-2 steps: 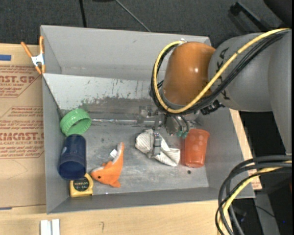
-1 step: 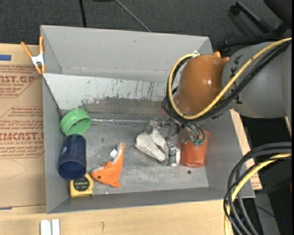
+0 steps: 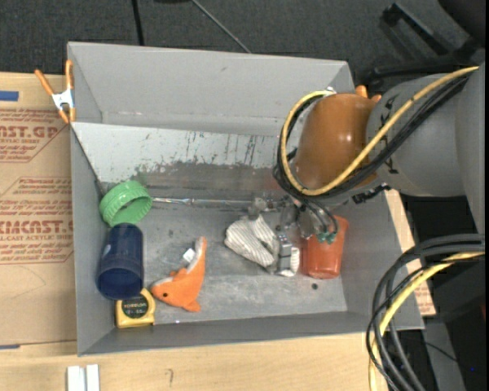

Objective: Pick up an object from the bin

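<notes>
now my gripper (image 3: 287, 249) is low at the right of the bin (image 3: 187, 149), between a grey striped cloth (image 3: 248, 241) and an orange pot (image 3: 324, 259); its opening i cannot tell. i think closing, then lifting, comes next.

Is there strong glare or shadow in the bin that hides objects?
Camera view: light is even, no harsh glare on the grey metal bin; only soft shadow beneath the end effector, beside the white striped cloth bundle and orange-red cylinder.

Even, bright light falls from above into the bin (image 3: 204, 80); its back wall gleams mildly (duller along the scuffed lower band). Shadows are soft; the orange cover (image 3: 330, 141) shows a faint sheen.
</notes>
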You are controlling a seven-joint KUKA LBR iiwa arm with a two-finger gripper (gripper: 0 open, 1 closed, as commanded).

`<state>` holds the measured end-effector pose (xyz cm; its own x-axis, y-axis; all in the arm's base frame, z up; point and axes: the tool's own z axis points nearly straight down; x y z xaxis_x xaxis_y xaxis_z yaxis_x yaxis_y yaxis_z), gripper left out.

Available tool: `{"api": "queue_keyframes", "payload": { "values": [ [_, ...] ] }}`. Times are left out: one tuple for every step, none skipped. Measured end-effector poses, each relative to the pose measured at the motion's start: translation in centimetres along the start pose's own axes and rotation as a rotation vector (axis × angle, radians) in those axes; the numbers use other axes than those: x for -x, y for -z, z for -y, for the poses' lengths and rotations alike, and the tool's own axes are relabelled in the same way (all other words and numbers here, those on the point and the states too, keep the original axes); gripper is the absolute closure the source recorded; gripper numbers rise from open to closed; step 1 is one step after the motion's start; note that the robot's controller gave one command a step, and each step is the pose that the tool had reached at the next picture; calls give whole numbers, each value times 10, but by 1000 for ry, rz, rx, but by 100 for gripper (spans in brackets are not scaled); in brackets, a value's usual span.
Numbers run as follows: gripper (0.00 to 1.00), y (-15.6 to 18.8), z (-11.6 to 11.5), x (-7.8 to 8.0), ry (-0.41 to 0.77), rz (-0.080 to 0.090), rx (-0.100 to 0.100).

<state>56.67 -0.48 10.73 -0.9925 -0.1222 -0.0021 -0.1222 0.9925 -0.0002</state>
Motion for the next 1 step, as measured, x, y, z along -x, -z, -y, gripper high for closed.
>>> {"api": "queue_keyframes", "payload": {
  "values": [
    [100, -37, -25, 8, -29, 3, 2]
  ]
}}
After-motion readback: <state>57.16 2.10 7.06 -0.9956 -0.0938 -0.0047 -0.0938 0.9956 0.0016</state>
